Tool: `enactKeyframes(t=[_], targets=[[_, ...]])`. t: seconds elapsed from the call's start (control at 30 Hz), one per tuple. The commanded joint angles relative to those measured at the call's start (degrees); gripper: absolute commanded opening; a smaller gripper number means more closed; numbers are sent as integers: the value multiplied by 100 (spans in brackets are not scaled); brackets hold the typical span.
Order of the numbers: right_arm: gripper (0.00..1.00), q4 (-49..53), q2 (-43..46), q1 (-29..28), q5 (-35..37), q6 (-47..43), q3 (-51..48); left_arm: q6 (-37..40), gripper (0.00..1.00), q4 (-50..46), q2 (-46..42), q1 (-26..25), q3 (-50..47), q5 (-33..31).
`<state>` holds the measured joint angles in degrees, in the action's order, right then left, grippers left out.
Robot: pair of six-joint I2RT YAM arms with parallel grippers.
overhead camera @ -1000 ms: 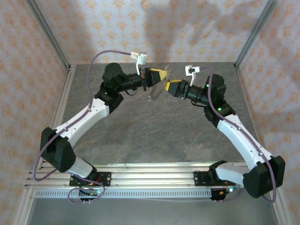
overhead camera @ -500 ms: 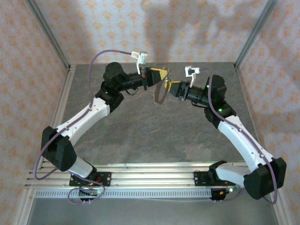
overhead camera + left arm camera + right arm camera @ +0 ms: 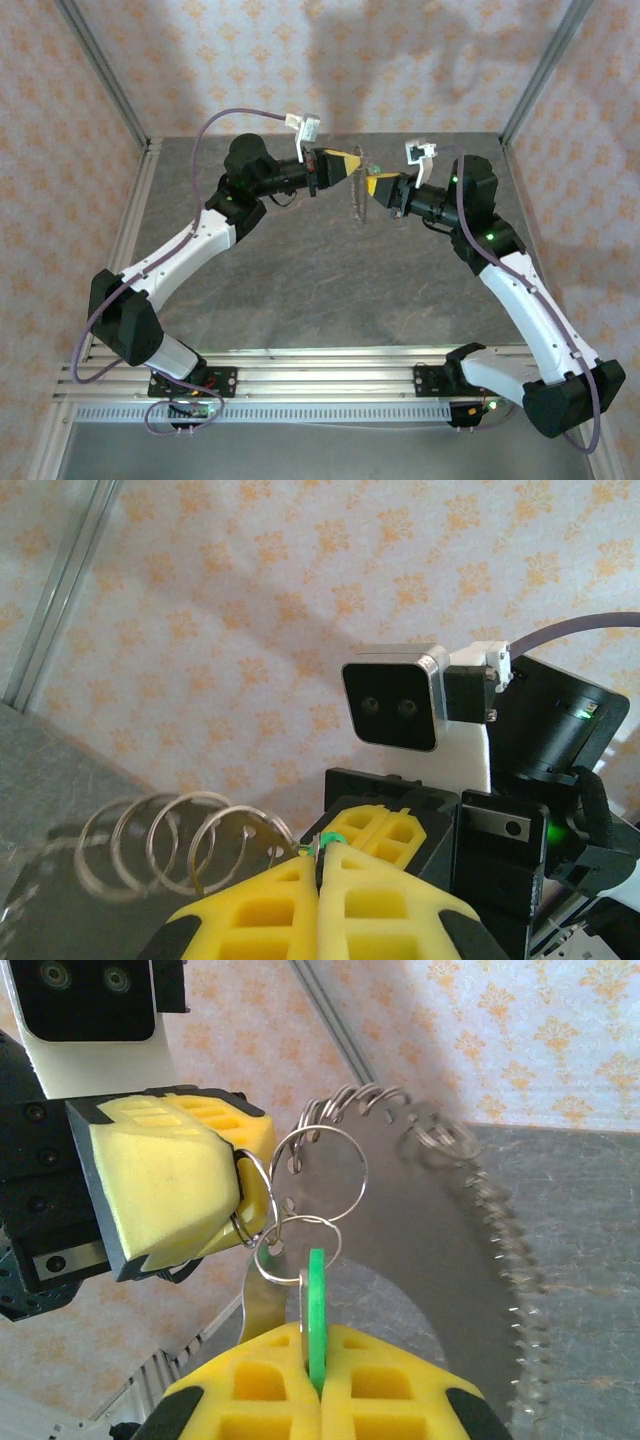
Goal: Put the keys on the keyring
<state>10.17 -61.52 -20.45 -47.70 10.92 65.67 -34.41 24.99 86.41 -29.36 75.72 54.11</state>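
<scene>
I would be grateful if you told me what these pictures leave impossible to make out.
- The green key's lower part: right wrist view, hidden between the right gripper's fingers.
- The keyring's rim: right wrist view, blurred, with its near side behind those fingers.
- Whether the green key is threaded onto the keyring: top external view, both too small; right wrist view, the overlapping small rings confuse it.

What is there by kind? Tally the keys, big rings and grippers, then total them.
keys: 2
big ring: 1
grippers: 2, left gripper and right gripper
Total: 5
</scene>
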Motion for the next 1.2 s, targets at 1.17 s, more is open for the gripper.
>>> enactKeyframes(t=[1.17], targets=[[0,768,-26,68,544,-201,194,752,0,-293,-621,-28,97,-131]])
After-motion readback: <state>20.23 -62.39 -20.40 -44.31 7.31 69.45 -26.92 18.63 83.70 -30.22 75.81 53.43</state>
